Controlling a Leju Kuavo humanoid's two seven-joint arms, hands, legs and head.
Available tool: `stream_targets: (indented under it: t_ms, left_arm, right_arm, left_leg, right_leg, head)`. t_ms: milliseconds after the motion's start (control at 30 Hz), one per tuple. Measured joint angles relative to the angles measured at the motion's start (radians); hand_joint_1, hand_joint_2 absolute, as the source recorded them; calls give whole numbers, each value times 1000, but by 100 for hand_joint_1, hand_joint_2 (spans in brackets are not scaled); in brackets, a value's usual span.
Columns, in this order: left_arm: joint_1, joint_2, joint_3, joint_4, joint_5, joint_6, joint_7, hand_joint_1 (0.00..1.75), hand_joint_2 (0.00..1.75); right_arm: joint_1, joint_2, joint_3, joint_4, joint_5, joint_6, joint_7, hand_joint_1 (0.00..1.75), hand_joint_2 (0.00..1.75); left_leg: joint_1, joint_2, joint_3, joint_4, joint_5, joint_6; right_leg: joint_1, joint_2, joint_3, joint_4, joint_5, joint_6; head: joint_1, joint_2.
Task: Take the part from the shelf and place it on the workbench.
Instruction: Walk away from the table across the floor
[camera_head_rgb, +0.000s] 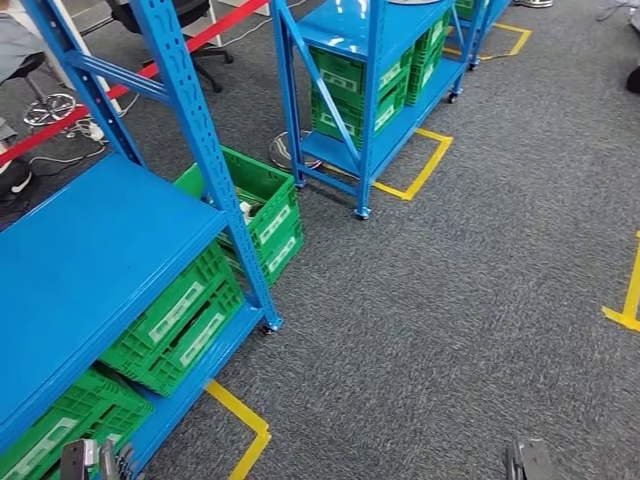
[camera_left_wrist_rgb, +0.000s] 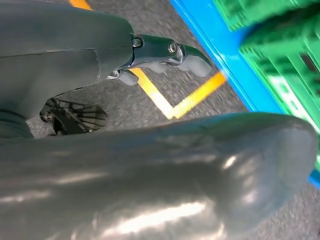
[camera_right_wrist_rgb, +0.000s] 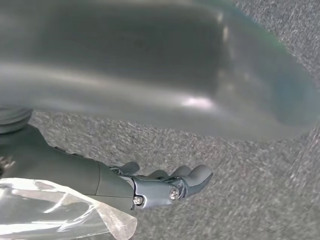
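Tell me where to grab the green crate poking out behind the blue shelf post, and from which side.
Grip the green crate by its labelled long wall's top rim, coming from the carpeted aisle side: that wall faces open floor, while the blue post bars the shelf side.

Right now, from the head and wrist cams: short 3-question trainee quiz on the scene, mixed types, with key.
1. True or false: the green crates sit on the lowest level of the near blue shelf.
2. The tape marks on the carpet by the shelf feet are: A yellow, B white, C black.
3. Fill in: the left hand, fingers stretched out over the floor, holds ____.

Key: 1 true; 2 A; 3 nothing.
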Motion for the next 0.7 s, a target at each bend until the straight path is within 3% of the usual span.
stream_targets:
  t_ms: [33,100,167,233,267,333,400,433,467,500,533,600,633,700]
  left_arm:
    - [1,0,0,1,0,0,0,0,0]
    - [-1,1,1,2,0,0,0,0,0]
    - [-5,1,1,2,0,0,-2,0,0]
    - [-3,1,1,3,1,-1,-4,0,0]
    - [-1,1,1,4,2,-2,-5,0,0]
    - [-2,1,1,5,2,-4,-7,0,0]
    - [-7,0,1,6,2,-5,-7,0,0]
    - [-8,0,2,7,2,-5,-7,0,0]
    - [-8,0,2,8,2,-5,-7,0,0]
    - [-7,-1,2,8,2,-5,-7,0,0]
    - [-6,-1,2,9,2,-5,-7,0,0]
    - [-7,-2,2,11,2,-5,-7,0,0]
    - [-8,-2,2,11,2,-5,-7,0,0]
    - [-8,-3,2,12,2,-6,-8,0,0]
  right_arm:
    - [-1,0,1,0,0,0,0,0,0]
    - [-3,0,4,0,0,0,0,0,0]
    - [-4,0,6,0,-3,-2,0,0,0]
    - [-8,-2,10,-1,-10,-8,0,0,0]
    - [-10,-3,13,-1,-14,-11,0,0,0]
    - [-9,-6,20,-2,-18,-14,0,0,0]
    - [-6,-10,22,-2,-19,-15,0,0,0]
    - [-4,-12,22,-2,-20,-16,0,0,0]
    - [-4,-13,23,-2,-20,-17,0,0,0]
    - [-5,-13,24,-2,-20,-16,0,0,0]
    - [-5,-13,25,-2,-20,-17,0,0,0]
    - [-7,-15,26,-2,-20,-17,0,0,0]
    - [-7,-15,27,-2,-20,-17,0,0,0]
    - [-7,-16,29,-2,-20,-18,0,0,0]
  left_leg:
    - [-1,8,30,-55,34,3]
    - [-8,56,103,-194,92,12]
    - [-17,89,133,-262,108,23]
    - [-19,73,128,-266,111,32]
    - [-17,62,125,-270,115,38]
    - [-13,41,119,-277,126,53]
    - [-11,17,108,-277,136,61]
    - [-12,4,101,-276,141,62]
    - [-12,-9,95,-276,146,62]
    - [-12,-22,90,-275,152,60]
    - [-12,-36,85,-275,157,56]
    - [-12,-64,76,-273,168,47]
    - [-12,-76,72,-272,174,42]
    - [-13,-101,61,-270,190,29]
  right_leg:
    - [1,-13,3,0,-1,1]
    - [5,-37,9,2,-6,5]
    - [11,-60,11,5,-9,12]
    - [13,-82,11,6,-10,20]
    - [12,-77,10,10,-17,26]
    - [8,-21,-11,64,-67,36]
    - [5,39,-60,187,-146,41]
    - [4,48,-82,247,-173,42]
    - [4,52,-92,281,-181,42]
    - [3,53,-85,276,-167,42]
    - [2,57,-57,232,-138,41]
    - [-2,100,31,83,-77,37]
    - [-5,126,64,26,-60,35]
    - [-4,151,80,-16,-53,30]
  head:
    - [0,0]
    - [-1,0]
    - [0,0]
    - [1,0]
    - [1,0]
    - [3,0]
    - [6,0]
    - [7,0]
    - [8,0]
    - [8,0]
    - [7,0]
    - [8,0]
    - [7,0]
    - [6,0]
